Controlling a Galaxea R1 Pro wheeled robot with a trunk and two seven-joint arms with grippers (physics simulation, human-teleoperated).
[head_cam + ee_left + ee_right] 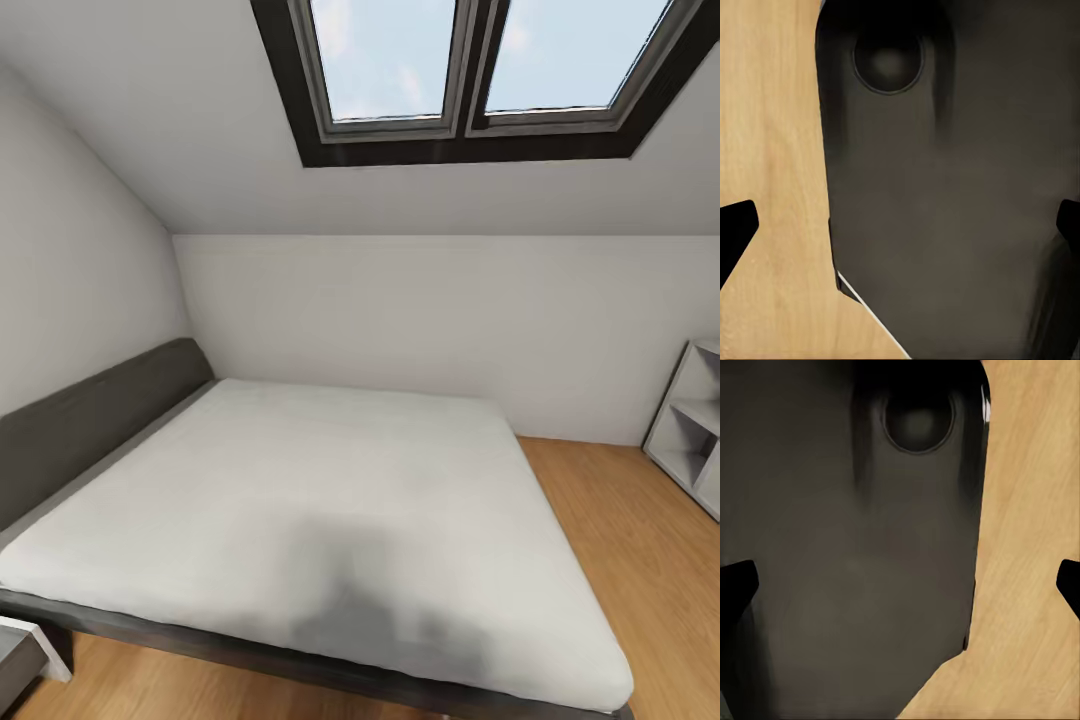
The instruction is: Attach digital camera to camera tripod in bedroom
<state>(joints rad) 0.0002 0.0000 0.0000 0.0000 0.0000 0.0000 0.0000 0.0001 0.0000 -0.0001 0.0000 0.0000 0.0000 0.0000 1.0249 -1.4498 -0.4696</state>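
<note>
I am in the bedroom, facing a grey-framed bed (110, 420) with a white mattress (320, 500) under a sloped ceiling with a skylight (480, 70). The digital camera and the camera tripod are out of view. My left gripper (902, 229) hangs open over my own dark base (945, 225) and the light wood floor (772, 135), with nothing between its black fingertips (735, 232). My right gripper (902, 585) is open in the same way, above the dark base (847, 570) and floor (1027, 547).
A white open shelf unit (690, 430) stands against the wall at the right. Light wood floor (620, 560) runs between it and the bed. A small pale piece of furniture (25, 650) sits at the bed's near left corner.
</note>
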